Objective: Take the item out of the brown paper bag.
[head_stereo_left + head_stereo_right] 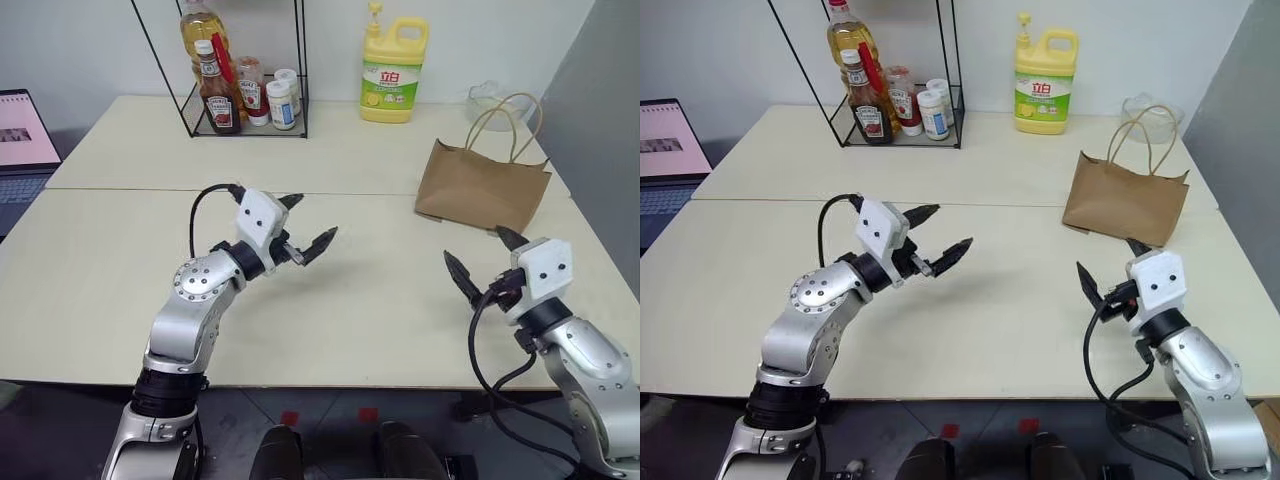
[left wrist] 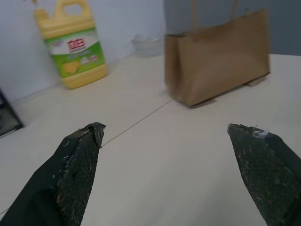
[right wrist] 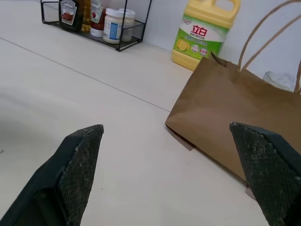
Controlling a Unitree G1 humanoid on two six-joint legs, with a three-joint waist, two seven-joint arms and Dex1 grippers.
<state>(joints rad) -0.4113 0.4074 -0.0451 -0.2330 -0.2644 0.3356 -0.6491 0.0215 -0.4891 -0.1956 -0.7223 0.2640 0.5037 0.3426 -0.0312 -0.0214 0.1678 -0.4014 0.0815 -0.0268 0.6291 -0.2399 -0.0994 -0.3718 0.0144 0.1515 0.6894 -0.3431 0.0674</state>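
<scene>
Yellow detergent jug [image 1: 394,70] by wall; wire rack [image 1: 240,90] holding bottles; laptop [image 1: 22,150].

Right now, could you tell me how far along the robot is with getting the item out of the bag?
Nothing looks done yet: the bag stands closed-looking on the table, handles up, and no item is visible outside it. In hand: nothing; the left gripper and right gripper are both open and empty, hovering above the table short of the bag. Left: reach the bag, open it, take the item out.
</scene>
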